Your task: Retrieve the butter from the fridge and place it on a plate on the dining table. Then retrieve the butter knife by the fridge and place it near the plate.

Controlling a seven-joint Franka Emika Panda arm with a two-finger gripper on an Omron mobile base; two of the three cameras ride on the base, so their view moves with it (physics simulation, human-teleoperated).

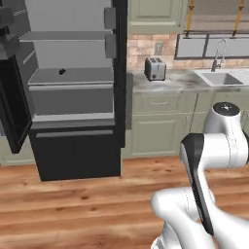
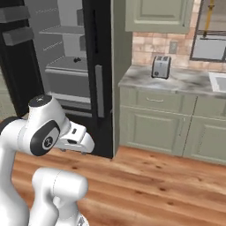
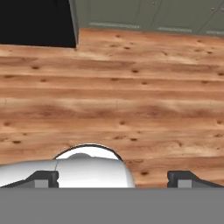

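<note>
The black fridge (image 1: 73, 151) stands with both doors open, its pale grey shelves (image 2: 66, 66) and shut bottom drawer facing me. A tiny dark lump (image 1: 62, 71) sits on the middle shelf. My gripper (image 3: 113, 179) hangs high above the wooden floor, well short of the fridge, pointing down. It is open, with its fingertips (image 3: 43, 178) far apart and nothing between them. The butter, the plate, the dining table and the butter knife are out of view.
The right fridge door (image 2: 99, 66), with its grey handle, stands edge-on towards me. To its right, pale green cabinets carry a marble wall counter (image 1: 180, 82) with a silver toaster (image 1: 155, 68) and a sink (image 1: 221, 78). Wooden floor (image 3: 131, 100) spreads in front.
</note>
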